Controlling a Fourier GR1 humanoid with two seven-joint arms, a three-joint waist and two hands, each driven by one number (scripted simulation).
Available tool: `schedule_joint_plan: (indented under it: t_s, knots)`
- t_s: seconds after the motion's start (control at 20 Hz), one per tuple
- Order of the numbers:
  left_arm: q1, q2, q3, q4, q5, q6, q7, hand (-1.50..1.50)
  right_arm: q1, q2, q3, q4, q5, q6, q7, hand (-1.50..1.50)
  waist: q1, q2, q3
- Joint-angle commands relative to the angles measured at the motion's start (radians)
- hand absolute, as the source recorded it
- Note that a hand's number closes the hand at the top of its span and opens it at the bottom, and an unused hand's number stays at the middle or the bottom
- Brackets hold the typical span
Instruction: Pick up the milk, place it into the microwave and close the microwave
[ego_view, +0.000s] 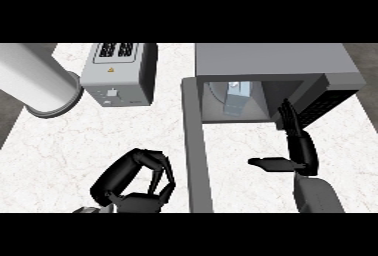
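The milk (238, 98) stands inside the microwave (273, 57), so the right hand (301, 149) hangs flat and empty at its mouth. The door (198, 150) juts nearward, open. The left hand (139, 197), curled on nothing, sits just left of it.

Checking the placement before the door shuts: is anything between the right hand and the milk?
Nothing visible. The milk sits inside the open microwave; the right hand is at the opening's right edge, open, with only bare space between them.
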Motion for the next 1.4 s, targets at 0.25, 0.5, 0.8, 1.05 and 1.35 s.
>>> schedule_joint_plan:
  t_s: [0.25, 0.5, 0.8, 1.05, 1.35]
  knots:
    - [-0.088, -0.01, -0.212, 0.248, -0.032, 0.105, -0.088, 1.5, 0.31, -0.008, 0.066, -0.495, -0.051, 0.05, 0.18, -1.5, -0.002, 0.001, 0.0]
    - [-0.131, -0.01, -0.41, 0.337, 0.014, 0.224, -0.097, 1.5, 0.427, -0.054, 0.042, -0.638, -0.1, 0.104, 0.186, -1.5, -0.005, 0.003, 0.0]
    - [-0.303, -0.01, -0.651, 0.509, 0.112, 0.533, -0.104, 1.5, 0.462, -0.093, -0.017, -0.733, -0.201, 0.167, 0.218, -1.5, -0.015, 0.007, 0.0]
    - [-0.436, -0.01, -0.743, 0.539, 0.312, 0.737, -0.056, 1.5, 0.484, -0.135, -0.032, -0.793, -0.31, 0.262, 0.275, -1.5, -0.052, 0.012, -0.001]
    - [-0.517, -0.009, -0.767, 0.538, 0.468, 0.905, -0.133, 1.5, 0.44, -0.146, 0.001, -0.895, -0.351, 0.271, 0.362, -1.5, -0.089, 0.018, -0.003]
